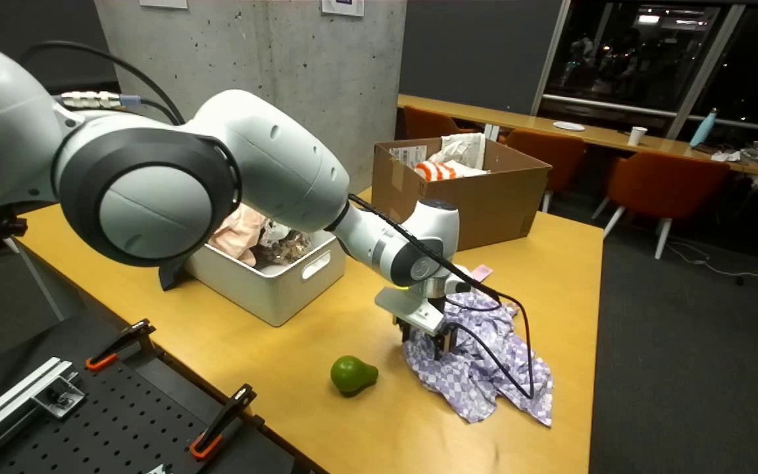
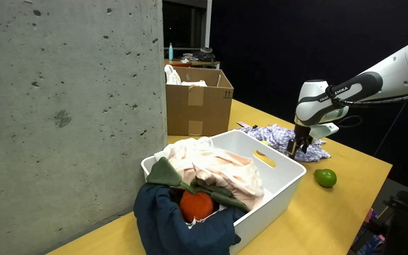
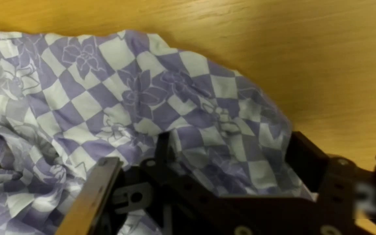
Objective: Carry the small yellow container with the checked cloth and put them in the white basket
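Wrist view, lower right: the pincer (image 3: 232, 151) stands wide astride checked cloth (image 3: 80, 106), presumably to gather it. In an exterior view, right of centre: apparently the yellow container (image 2: 265, 142), beyond the white basket (image 2: 275, 213).

Decent gap on the worktop (image 1: 333, 329) between white basket (image 1: 254, 286) and checked cloth (image 1: 478, 372); pear-shaped green thing (image 1: 353, 374) sits toward the robot-side edge, cardboard box (image 1: 484, 214) blocks part of the far one. Basket's roomy inside at the cloth-side end.

Green pear-shaped object (image 1: 351, 374), cardboard box (image 1: 478, 205) on yellow table (image 1: 543, 289); orange chairs (image 1: 663, 187) beyond.
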`<control>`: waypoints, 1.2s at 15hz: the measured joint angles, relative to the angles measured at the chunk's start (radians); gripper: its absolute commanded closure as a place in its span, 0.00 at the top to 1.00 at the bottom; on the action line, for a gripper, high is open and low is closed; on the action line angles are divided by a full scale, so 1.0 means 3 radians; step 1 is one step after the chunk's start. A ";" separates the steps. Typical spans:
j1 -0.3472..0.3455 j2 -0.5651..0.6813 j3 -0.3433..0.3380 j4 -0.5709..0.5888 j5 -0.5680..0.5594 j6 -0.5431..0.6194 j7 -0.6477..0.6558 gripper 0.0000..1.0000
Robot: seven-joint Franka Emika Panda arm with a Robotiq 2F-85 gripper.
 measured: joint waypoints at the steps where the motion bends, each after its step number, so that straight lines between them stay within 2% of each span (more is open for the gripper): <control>1: -0.0027 0.0042 0.0017 0.0051 0.0005 0.0000 0.0000 0.51; 7: -0.0134 0.0116 0.0079 0.0253 0.0017 -0.0063 0.0000 0.05; 8: -0.0150 0.0117 0.0080 0.0274 0.0018 -0.0080 0.0000 0.01; 14: -0.0306 0.0075 0.0075 0.0521 0.0018 -0.0242 0.0000 0.01; 18: -0.0326 -0.0179 0.0064 0.0658 0.0018 -0.0393 0.0000 0.01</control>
